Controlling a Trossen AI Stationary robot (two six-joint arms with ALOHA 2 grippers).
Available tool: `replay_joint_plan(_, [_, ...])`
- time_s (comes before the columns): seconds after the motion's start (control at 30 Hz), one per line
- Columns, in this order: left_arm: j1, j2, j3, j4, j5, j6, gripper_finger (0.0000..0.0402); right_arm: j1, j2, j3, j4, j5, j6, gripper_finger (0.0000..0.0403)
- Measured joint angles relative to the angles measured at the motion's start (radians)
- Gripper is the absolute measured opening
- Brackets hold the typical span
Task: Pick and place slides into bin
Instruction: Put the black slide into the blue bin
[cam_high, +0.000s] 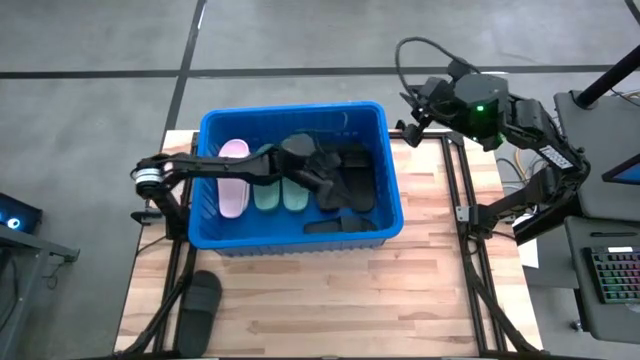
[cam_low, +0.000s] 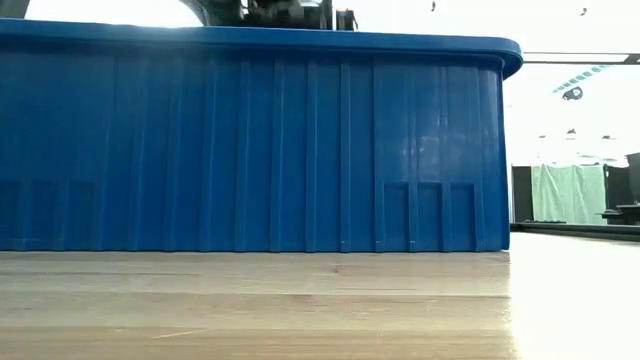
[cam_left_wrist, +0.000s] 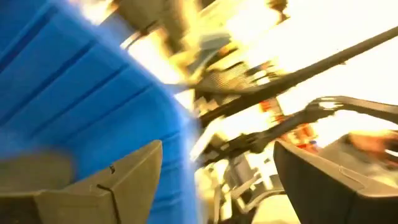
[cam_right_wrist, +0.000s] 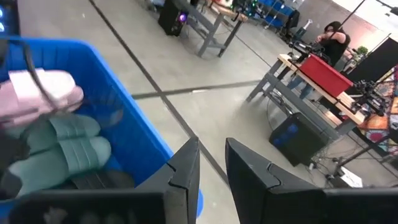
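Observation:
The blue bin (cam_high: 290, 112) stands on the wooden table, and its wall fills the low view (cam_low: 300, 150). Lying in it are a pale pink slide (cam_high: 234, 180), two green slides (cam_high: 268, 190) (cam_high: 296, 192) and black slides (cam_high: 352, 172). Another black slide (cam_high: 200, 305) lies sole down on the table near the front left corner. My left gripper (cam_high: 318, 178) hangs over the right part of the bin, open (cam_left_wrist: 217, 162), with nothing between its fingers. My right gripper (cam_high: 412, 105) waits raised beyond the bin's far right corner, with a narrow gap between its fingers (cam_right_wrist: 212, 149) and nothing in it.
Bare table lies in front of the bin and to its right (cam_high: 380, 290). A desk with a keyboard (cam_high: 615, 275) stands off the table's right side. A person (cam_right_wrist: 336, 37) works at a bench far off in the room.

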Motion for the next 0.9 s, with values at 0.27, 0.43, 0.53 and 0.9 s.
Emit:
replay_joint_plan(0.27, [0.027,-0.200,-0.002,0.130,0.017,0.160,0.0293,0.000,-0.033,0.001,0.036,-0.001,0.023,0.0074])
replay_joint_plan(0.43, [0.033,-0.314,-0.004,0.132,0.004,0.152,0.0293,0.000,-0.032,-0.002,0.033,-0.004,0.071,0.0077])
replay_joint_plan(0.53, [0.033,-0.354,-0.004,0.135,0.002,0.164,0.0293,0.000,-0.022,-0.005,0.023,-0.004,0.072,0.0074])
replay_joint_plan(0.9, [-0.007,-0.580,0.006,-0.284,-0.074,0.186,0.0292,0.000,-0.007,-0.018,0.020,-0.004,0.043,0.0075])
